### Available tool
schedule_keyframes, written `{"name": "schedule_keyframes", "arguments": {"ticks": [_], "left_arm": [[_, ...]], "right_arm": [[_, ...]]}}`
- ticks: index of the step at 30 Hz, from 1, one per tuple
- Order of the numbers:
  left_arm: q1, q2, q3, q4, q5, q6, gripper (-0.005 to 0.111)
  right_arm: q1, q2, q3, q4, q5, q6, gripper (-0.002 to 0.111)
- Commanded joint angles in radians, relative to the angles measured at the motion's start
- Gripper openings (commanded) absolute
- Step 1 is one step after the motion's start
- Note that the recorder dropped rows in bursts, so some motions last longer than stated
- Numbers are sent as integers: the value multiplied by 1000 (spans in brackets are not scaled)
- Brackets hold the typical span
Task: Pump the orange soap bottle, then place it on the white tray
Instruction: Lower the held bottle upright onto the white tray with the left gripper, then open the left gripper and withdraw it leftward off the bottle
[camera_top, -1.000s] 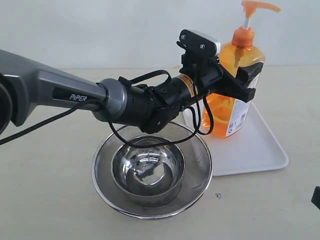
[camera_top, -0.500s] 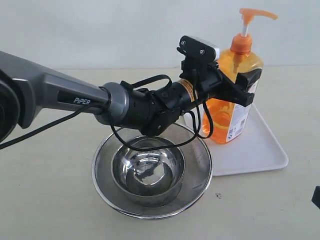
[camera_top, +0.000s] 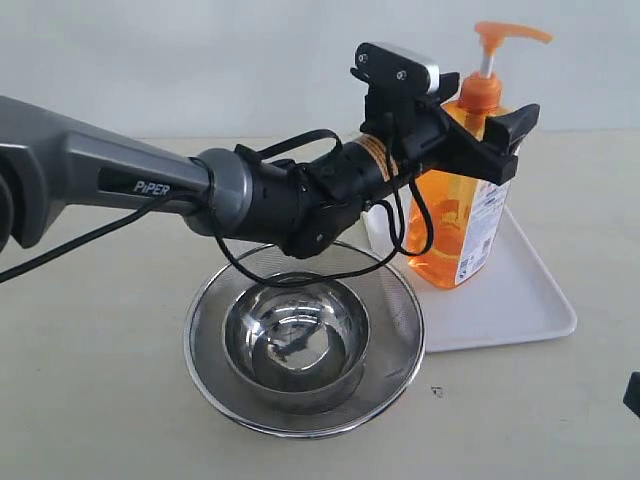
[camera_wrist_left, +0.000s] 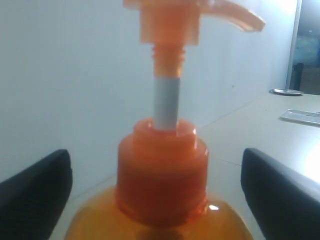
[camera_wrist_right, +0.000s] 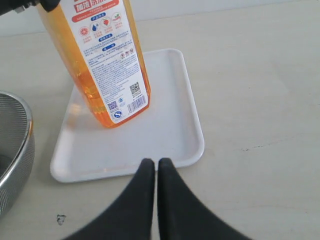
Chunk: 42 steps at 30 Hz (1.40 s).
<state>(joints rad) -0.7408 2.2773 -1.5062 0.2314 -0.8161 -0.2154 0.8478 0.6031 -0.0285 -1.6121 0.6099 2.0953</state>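
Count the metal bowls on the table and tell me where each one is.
2. The mesh strainer bowl stands on the table, beside the white tray. The smaller solid steel bowl sits nested inside it. Another under them would be hidden.

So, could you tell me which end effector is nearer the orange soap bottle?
Left. The left end effector, open, straddles the orange soap bottle; the right end effector, shut, hangs outside the white tray.

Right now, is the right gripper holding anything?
No, the right gripper is shut with nothing between its jaws, just off the near edge of the white tray.
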Motion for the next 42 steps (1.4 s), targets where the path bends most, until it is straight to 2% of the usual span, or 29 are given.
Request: {"name": "schedule_keyframes", "arguments": {"ticks": [1, 6, 9, 20, 26, 32, 36, 42], "left_arm": [[-2, -63, -4, 0, 106, -8, 85], [-2, -140, -4, 37, 333, -8, 85], [-2, -174, 19, 64, 357, -8, 85], [22, -380, 347, 19, 170, -15, 85], [22, -573, 618, 19, 80, -53, 85], [22, -784, 908, 30, -153, -84, 85], [22, -921, 1040, 49, -108, -87, 85], [22, -1122, 1242, 129, -69, -218, 85]], "right_arm": [[-1, -5, 7, -9, 9, -3, 0], [-1, -5, 7, -9, 9, -3, 0], [-1, -5, 7, -9, 9, -3, 0], [-1, -5, 7, -9, 7, -3, 0], [-1, -5, 7, -9, 7, -3, 0], [-1, -5, 7, -12, 5, -3, 0], [-1, -5, 7, -12, 5, -3, 0], [-1, -5, 7, -12, 5, -3, 0]]}}
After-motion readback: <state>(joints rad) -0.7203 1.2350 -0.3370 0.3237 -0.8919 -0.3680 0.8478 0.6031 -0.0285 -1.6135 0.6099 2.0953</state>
